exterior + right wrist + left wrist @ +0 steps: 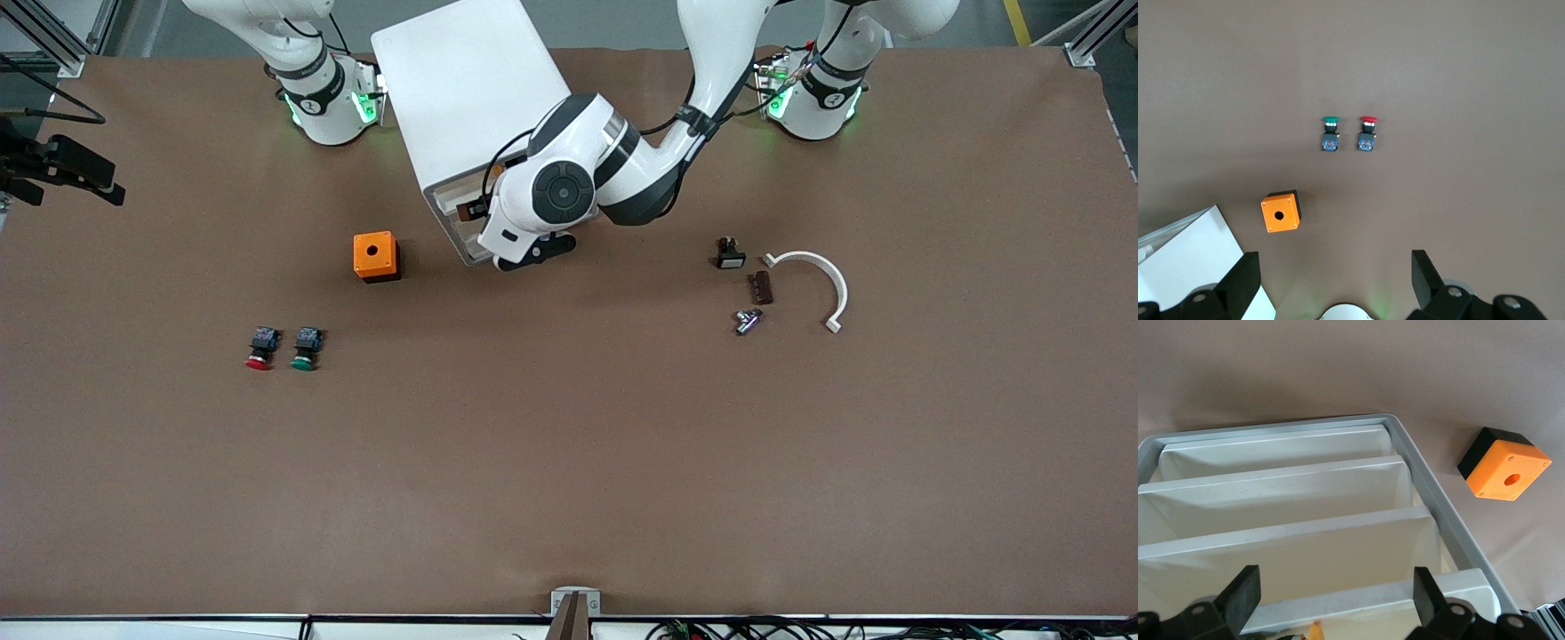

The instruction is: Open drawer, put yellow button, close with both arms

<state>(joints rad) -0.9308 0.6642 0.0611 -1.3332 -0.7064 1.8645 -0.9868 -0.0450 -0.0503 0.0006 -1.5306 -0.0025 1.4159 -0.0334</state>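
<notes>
From the front, the white cabinet (471, 116) stands near the table (569, 462) edge where the arm bases are, between the two bases, its drawer face turned toward the front camera and slightly toward the left arm's end. The left arm's wrist covers that face, so the left pincer (533, 253) hangs right at the cabinet front; an orange box (375, 256) sits just beside the cabinet, with a red button (260, 348) and green button (305, 348) side by side nearer the camera. A white curved clip (822, 284) and small parts lie toward the left arm's end. In the left wrist view the pincer (1331, 600) is spread wide, holding nothing, over the stacked drawers (1285, 493) — a sliver of the yellow button (1315, 632) shows between its fingers, too little to tell its axis. In the right wrist view the right pincer (1331, 280) waits, spread wide and empty, above the table.
</notes>
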